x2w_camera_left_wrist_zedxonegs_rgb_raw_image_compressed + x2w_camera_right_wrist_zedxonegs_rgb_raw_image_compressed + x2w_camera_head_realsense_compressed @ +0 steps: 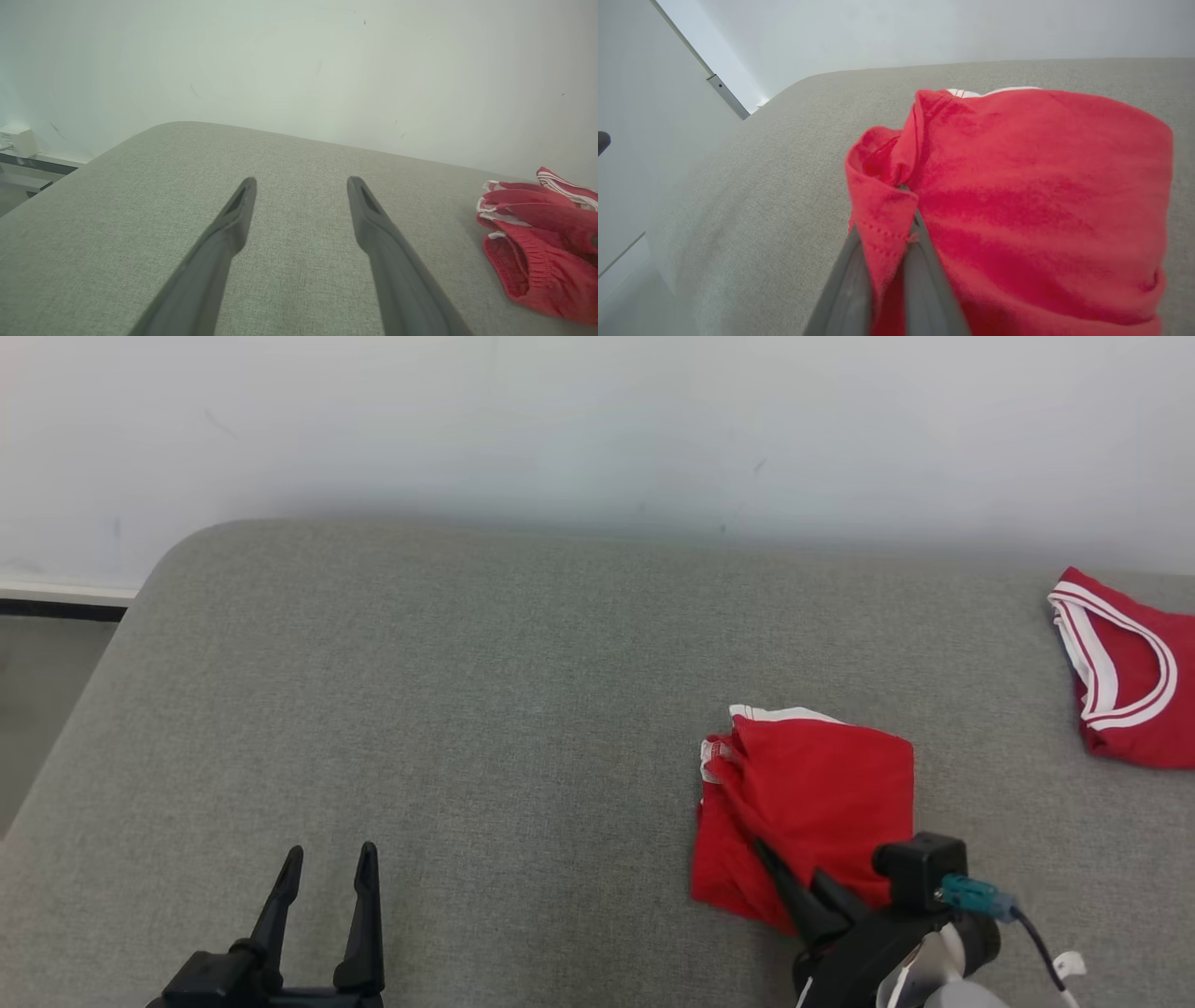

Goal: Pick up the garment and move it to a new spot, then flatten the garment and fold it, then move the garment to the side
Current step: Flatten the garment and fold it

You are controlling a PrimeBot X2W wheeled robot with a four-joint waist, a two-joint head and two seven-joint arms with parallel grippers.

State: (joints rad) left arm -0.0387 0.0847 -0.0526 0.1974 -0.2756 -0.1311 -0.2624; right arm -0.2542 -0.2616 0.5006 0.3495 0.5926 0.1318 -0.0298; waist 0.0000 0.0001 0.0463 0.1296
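Left tool (330, 849) sits low over the grey cushion (467, 709), near-left, fingers spread wide and holding nothing. The right tool (787, 861) angles in from near-right, pinched tight on a fold of the red shorts (822, 784), which lie right of centre.

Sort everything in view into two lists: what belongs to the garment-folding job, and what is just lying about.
In the job: folded red garment, pinched by the right gripper; open left gripper; grey cushion underneath.
Lying about: second garment, red with white trim, far right; white box by the wall.
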